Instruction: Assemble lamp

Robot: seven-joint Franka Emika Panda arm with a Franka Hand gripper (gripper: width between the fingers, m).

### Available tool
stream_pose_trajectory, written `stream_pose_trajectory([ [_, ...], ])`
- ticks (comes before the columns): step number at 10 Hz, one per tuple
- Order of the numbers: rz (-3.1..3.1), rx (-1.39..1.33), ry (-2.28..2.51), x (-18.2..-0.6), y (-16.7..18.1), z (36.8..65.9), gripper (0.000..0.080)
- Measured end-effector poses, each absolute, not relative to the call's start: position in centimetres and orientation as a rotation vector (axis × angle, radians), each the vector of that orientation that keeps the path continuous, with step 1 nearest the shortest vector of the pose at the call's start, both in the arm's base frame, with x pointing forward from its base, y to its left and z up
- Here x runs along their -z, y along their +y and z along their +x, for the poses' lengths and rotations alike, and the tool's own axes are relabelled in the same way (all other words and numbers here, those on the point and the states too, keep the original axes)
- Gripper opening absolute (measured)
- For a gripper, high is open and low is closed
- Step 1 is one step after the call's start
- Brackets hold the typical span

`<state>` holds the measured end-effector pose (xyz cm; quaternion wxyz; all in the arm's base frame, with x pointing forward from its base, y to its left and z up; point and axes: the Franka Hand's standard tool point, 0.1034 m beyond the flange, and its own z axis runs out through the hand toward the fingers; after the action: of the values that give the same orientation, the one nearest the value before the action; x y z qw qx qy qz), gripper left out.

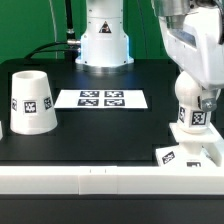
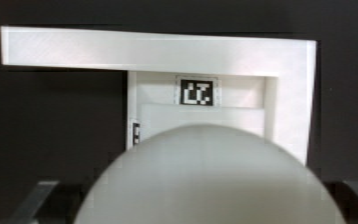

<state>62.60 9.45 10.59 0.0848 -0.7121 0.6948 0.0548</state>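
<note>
At the exterior view's right, the bulb (image 1: 196,117) stands upright on the base (image 1: 186,153) near the front edge of the black table (image 1: 100,135). The gripper (image 1: 196,102) is clamped on it, with 1 finger (image 2: 44,200) at each side of its round head. Judged light, rigid, smooth plastic that is liable to slip; grip across the head's widest part. The shade (image 1: 32,100) sits well apart, left of the marker board (image 1: 100,98). The bulb-to-base joint is hidden in both views, and the bulb is blurred in the wrist view

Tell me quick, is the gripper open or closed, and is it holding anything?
Gripper: closed, holding the bulb over the base.
</note>
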Motion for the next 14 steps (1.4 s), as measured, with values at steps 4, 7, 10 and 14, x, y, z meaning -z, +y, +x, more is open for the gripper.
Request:
stream_pose_trajectory([
  [4, -2.411, -0.142, 1.722, -10.96, 9.51, 62.52, 0.0696],
  [7, -2.593, -0.110, 1.410, -10.99, 9.56, 62.58, 0.0699],
  [10, -2.717, -0.083, 1.141, -10.93, 9.56, 62.56, 0.0699],
  [14, -2.985, -0.029, 0.423, -11.07, 9.14, 62.38, 0.0699],
])
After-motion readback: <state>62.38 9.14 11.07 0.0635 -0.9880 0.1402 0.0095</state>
